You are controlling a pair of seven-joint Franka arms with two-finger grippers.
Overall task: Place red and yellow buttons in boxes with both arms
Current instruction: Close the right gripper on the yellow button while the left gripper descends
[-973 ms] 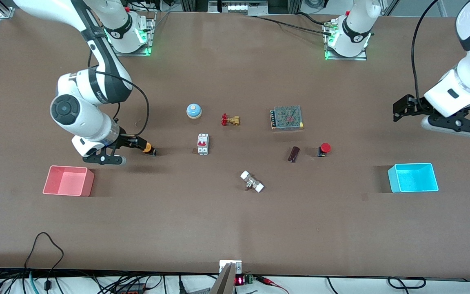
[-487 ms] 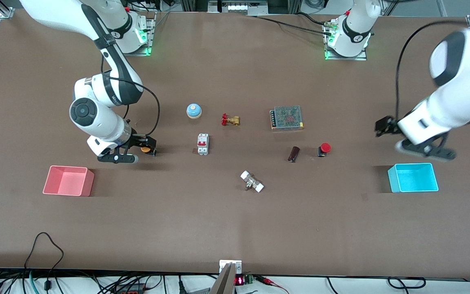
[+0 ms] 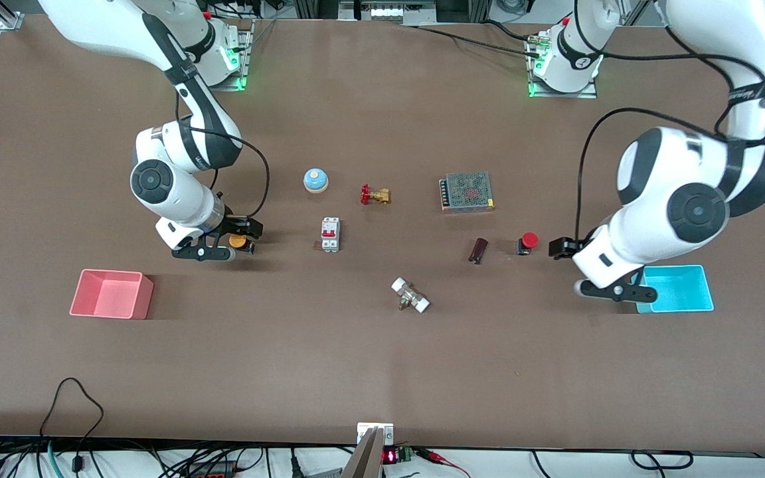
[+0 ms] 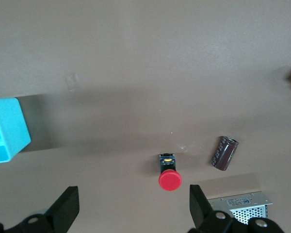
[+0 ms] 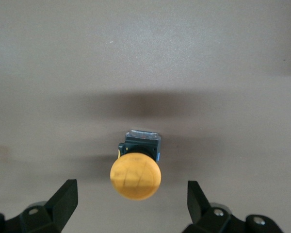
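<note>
The red button (image 3: pixel 528 241) lies on the table between a dark cylinder and the cyan box (image 3: pixel 678 289). My left gripper (image 3: pixel 560 247) is open and empty, beside the red button on the cyan box's side. In the left wrist view the red button (image 4: pixel 170 180) shows just ahead of the open left gripper (image 4: pixel 133 213), closer to one finger. The yellow button (image 3: pixel 240 242) lies farther from the front camera than the pink box (image 3: pixel 111 294). My right gripper (image 3: pixel 242 230) is open over it. In the right wrist view the yellow button (image 5: pixel 136 175) sits centred before the right gripper (image 5: pixel 131 204).
In the middle of the table stand a blue bell (image 3: pixel 315 180), a brass valve (image 3: pixel 374 195), a white circuit breaker (image 3: pixel 330 234), a metal power supply (image 3: pixel 467 191), a dark cylinder (image 3: pixel 478 250) and a white fitting (image 3: pixel 410 295). The left arm's hand overlaps the cyan box's corner.
The right gripper has moved toward the table's middle and is now over the yellow button. The left arm has swung in from the table's end to beside the red button.
</note>
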